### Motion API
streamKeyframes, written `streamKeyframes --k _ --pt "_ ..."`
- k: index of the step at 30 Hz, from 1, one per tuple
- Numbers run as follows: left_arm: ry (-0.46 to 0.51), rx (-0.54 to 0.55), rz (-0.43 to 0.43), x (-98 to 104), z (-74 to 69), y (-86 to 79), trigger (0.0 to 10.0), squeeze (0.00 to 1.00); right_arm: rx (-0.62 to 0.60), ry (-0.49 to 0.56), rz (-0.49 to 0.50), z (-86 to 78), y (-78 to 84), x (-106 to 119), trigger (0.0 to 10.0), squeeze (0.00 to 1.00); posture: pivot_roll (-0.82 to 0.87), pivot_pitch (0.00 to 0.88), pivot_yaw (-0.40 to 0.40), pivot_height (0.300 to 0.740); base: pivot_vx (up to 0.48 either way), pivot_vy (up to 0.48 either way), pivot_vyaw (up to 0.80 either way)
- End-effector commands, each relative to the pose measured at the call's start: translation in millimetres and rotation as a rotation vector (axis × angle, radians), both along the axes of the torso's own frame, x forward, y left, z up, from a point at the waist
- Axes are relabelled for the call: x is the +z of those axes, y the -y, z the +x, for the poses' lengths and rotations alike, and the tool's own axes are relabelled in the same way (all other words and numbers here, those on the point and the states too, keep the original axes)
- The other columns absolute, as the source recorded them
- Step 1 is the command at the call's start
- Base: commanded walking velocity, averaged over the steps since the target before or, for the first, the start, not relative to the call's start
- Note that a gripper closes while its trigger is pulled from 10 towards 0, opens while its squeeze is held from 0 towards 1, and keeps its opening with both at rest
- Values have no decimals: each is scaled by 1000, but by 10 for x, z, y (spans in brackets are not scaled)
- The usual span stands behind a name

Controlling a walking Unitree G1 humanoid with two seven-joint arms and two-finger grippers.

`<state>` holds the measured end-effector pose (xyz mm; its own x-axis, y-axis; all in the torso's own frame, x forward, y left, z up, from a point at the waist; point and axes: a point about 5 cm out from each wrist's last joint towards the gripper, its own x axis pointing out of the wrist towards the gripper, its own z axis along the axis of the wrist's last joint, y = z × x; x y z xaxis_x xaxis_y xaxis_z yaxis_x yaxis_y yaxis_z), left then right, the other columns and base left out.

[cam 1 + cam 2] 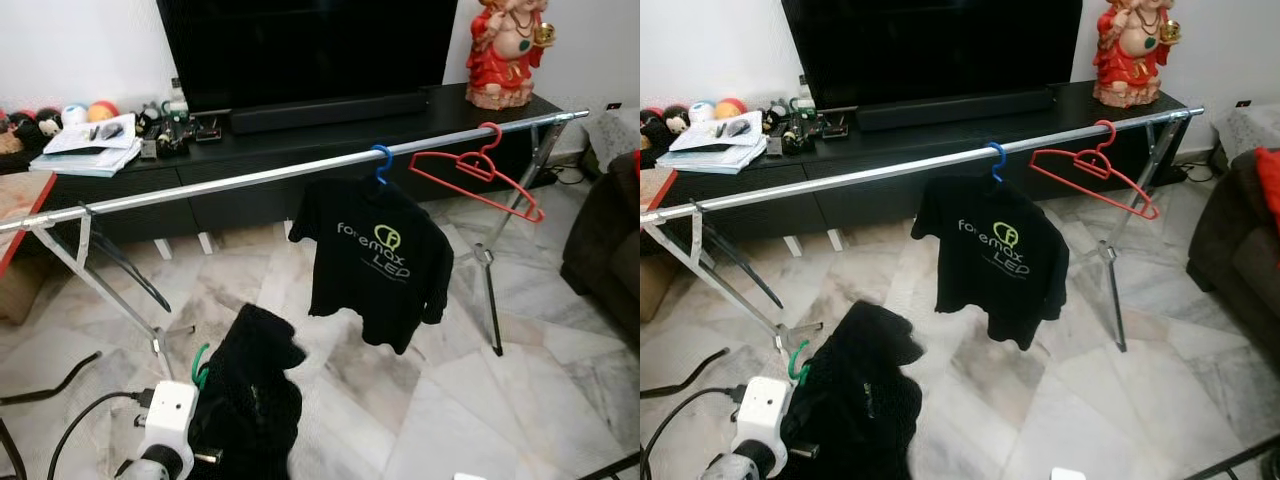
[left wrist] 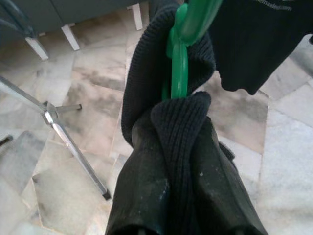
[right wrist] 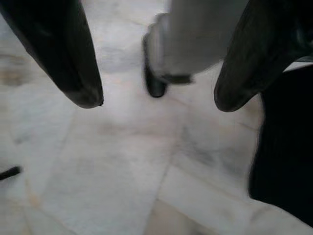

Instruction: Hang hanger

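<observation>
Green hanger [image 2: 179,63] hook upward, left fingers [image 2: 142,196] pinching its black sweater [image 1: 250,400], right fingers [image 3: 73,58] spread.

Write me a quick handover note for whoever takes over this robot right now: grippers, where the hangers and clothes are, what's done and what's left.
Left gripper: shut on the green hanger and the knit collar of the black garment it carries, held low, below the rail.
Right gripper: open, holding nothing, pointing at the marble floor.
Rail: blue hanger with the black printed T-shirt already hung; bare red hanger hooked further to the right, tilted.
Done: garment is on the green hanger and gripped.
Left: raise it and hook the green hanger over the rail; the stretch left of the T-shirt looks free.
</observation>
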<state>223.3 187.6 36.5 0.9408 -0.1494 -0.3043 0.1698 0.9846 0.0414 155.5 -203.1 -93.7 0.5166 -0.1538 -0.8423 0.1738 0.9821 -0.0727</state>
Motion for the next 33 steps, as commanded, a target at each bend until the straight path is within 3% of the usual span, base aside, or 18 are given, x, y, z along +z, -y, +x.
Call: streamKeyframes --k 1,12,20,33 --pt "-20 11 39 -21 -53 -81 10000 0 7 -7 11 -15 -70 -17 10000 0 -55 75 68 740 0 0 800" --pt "-29 0 42 -47 -59 -60 10000 0 23 -12 10 -23 -80 -22 10000 0 -57 65 65 740 0 0 800" --pt "-23 13 29 -69 -29 -28 10000 0 39 -12 16 -17 -75 -19 10000 0 -69 56 38 740 0 0 0" --pt "-8 44 13 -133 26 100 10000 0 92 -26 -31 -25 124 11 10000 0 -75 33 -39 740 0 0 0"
